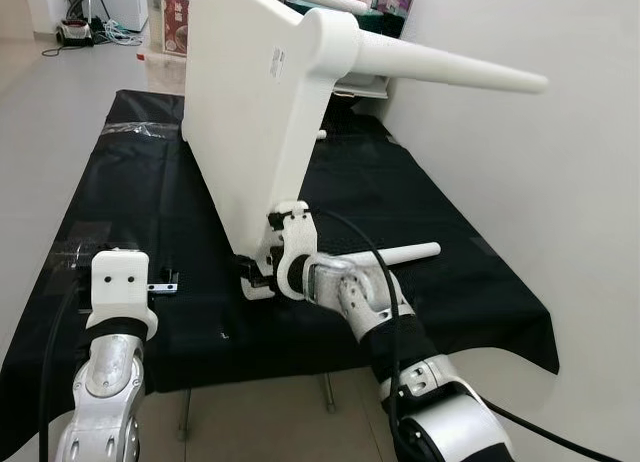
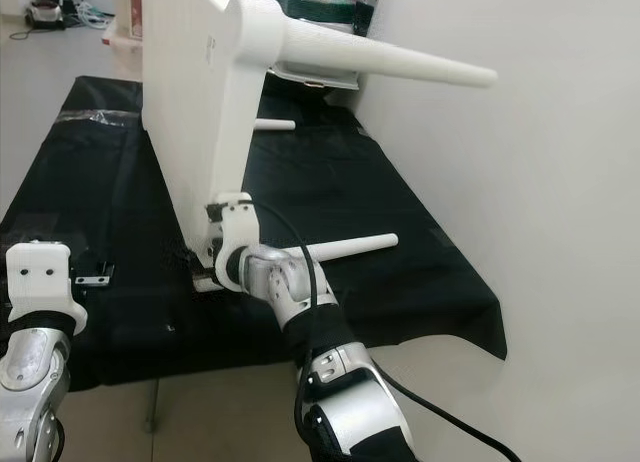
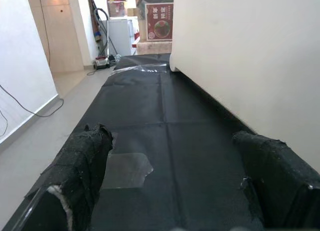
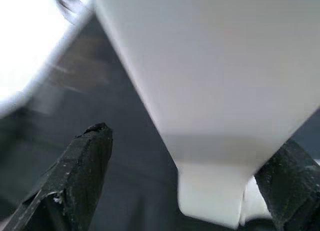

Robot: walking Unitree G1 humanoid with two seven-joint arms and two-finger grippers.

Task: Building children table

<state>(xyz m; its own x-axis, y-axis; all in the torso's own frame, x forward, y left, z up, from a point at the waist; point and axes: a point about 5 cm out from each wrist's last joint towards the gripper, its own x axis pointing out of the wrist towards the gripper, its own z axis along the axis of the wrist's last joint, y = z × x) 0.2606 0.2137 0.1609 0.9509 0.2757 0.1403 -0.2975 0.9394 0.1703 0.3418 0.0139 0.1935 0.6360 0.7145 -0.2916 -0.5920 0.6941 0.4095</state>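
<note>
The children's tabletop (image 1: 255, 112), a white slab with four legs (image 1: 440, 67) already screwed in and jutting out to the robot's right, stands tilted on its edge on the black-covered table (image 1: 120, 202). Left of it, the left gripper (image 3: 175, 191) hovers low over the cloth, its fingers (image 3: 82, 166) spread wide and empty, the slab's flat face running along just beside them. At the slab's lower corner, the right gripper (image 4: 180, 186) moves quickly with its fingers (image 4: 82, 166) parted around that corner. Farther right, a white leg (image 1: 395, 254) attached to the slab's lower corner juts out just over the cloth, long axis pointing away right, nearer the right arm.
</note>
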